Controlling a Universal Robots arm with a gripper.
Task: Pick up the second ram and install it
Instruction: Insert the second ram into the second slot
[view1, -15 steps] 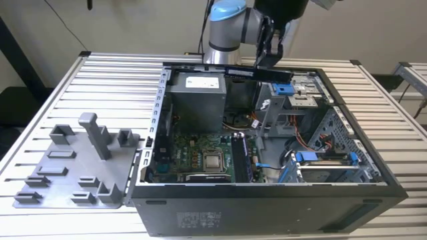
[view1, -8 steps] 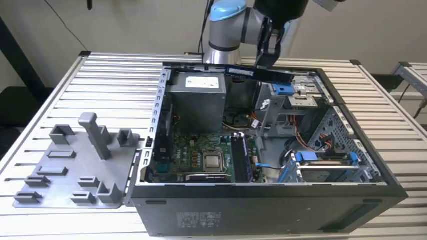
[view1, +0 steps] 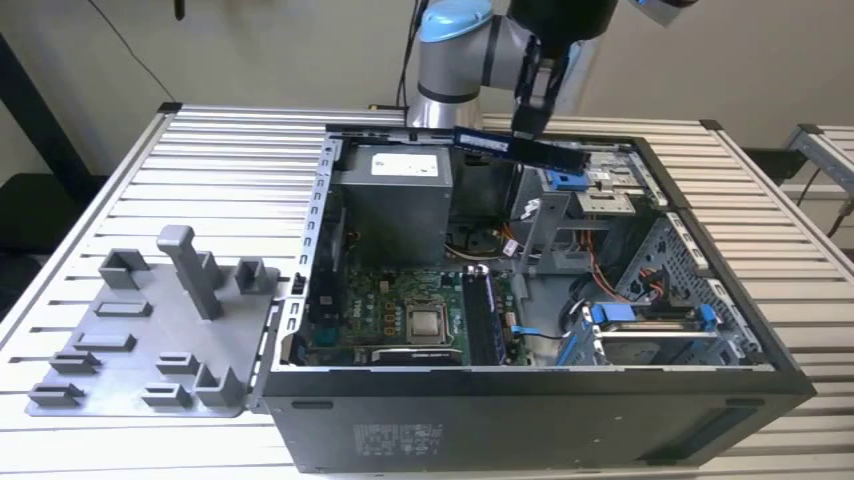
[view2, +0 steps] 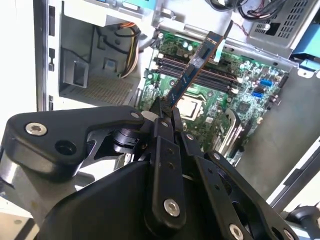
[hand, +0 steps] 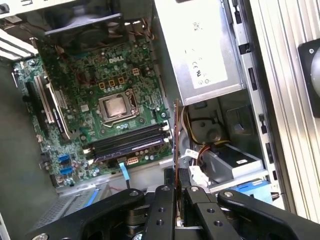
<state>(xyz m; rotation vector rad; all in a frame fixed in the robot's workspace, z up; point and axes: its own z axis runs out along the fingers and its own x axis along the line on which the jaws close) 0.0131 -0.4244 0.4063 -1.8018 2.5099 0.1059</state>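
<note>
The black claw (view2: 162, 109) grips near the middle of the thin dark memory stick (view2: 192, 70); the grey arm (view1: 447, 72) is cut off above.

Robotics lab or test cell, not a home or office. Evidence: industrial robot arm (view1: 454, 45) standing at the far edge of a slatted aluminium workbench (view1: 200, 160). Desktop computer case (view1: 534, 425) lies open on it, motherboard (hand: 115, 100) exposed. Grey fixture plate (view1: 234, 340) with part holders beside the case. Bare plain wall (view1: 267, 50). Second slatted bench (view1: 825, 150) at the exterior view's right.
</note>
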